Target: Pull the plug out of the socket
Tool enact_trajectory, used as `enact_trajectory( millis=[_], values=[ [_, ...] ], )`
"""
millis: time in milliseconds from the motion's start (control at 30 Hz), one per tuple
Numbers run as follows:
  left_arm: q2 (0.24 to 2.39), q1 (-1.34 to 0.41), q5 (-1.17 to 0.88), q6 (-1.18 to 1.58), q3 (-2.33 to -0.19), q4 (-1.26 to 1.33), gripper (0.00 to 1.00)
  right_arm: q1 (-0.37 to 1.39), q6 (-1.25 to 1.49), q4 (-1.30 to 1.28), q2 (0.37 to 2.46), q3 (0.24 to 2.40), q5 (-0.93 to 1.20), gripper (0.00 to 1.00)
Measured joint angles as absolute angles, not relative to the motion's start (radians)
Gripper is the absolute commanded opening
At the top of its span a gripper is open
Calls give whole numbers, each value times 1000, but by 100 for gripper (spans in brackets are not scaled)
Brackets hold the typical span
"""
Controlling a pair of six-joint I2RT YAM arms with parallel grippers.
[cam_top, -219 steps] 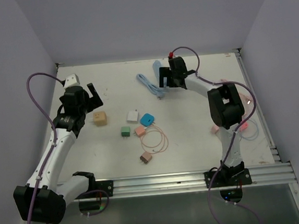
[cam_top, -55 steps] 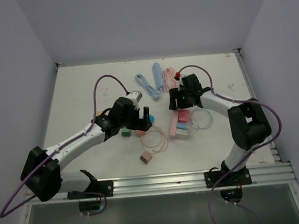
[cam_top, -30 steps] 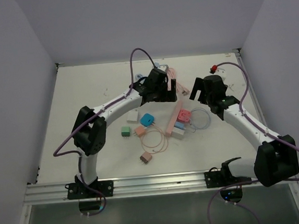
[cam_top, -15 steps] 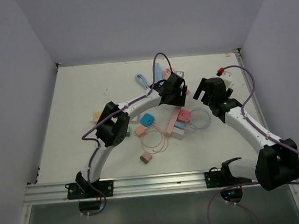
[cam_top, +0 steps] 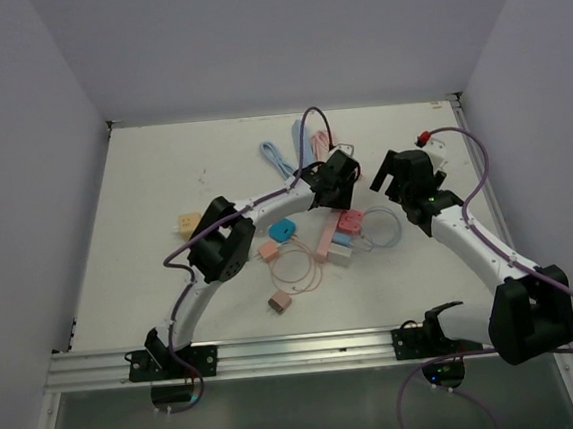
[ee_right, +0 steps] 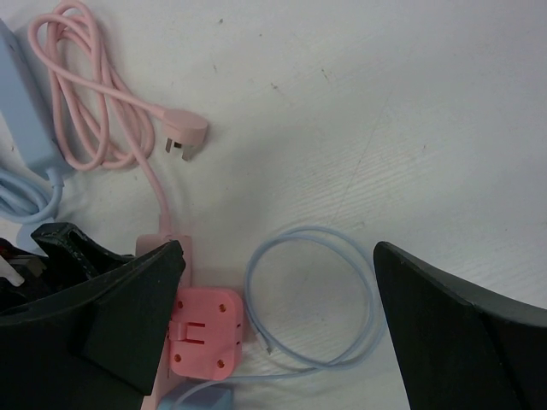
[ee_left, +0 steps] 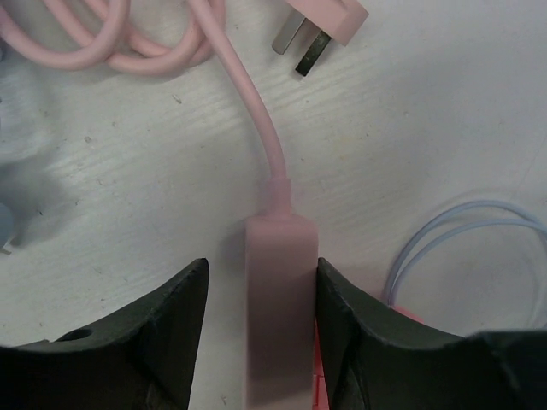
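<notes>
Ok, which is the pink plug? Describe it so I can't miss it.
Find the pink power strip lying mid-table, its cable end inside the left gripper. The pink plug is the square adapter on the strip nearest that gripper; the blue plug and white plug sit further along.

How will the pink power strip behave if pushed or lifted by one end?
Likely stiff: the pink power strip is a straight, hard-looking bar. Probably light, so it may slide or pivot on the table. Its looped cord looks floppy and should trail.
</notes>
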State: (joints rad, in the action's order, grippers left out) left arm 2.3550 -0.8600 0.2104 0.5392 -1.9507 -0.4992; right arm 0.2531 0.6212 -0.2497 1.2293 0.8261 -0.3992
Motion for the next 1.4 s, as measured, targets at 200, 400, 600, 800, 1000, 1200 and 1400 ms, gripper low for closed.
enact_trajectory(
  millis=[200, 400, 600, 800, 1000, 1200, 1400],
  values=[
    [2296, -846, 234, 587, -1833, -466, 47, 253, 620, -238, 1235, 826, -375, 97],
    [2237, -814, 240, 639, -1745, -471, 57, 252, 617, -219, 1250, 826, -342, 97],
    [2237, -798, 208, 644, -1754, -492, 61, 252, 613, -213, 1257, 826, -319, 97],
    [2267, -794, 178, 629, -1813, -505, 60, 251, 610, -208, 1258, 826, -301, 96],
    [2306, -792, 162, 604, -1859, -511, 58, 250, 609, -202, 1278, 826, -277, 96],
    [2348, -792, 158, 570, -1912, -524, 46, 250, 605, -199, 1282, 826, -263, 96],
    [2350, -792, 149, 532, -1919, -528, 24, 250, 597, -191, 1294, 826, -227, 96]
  ],
)
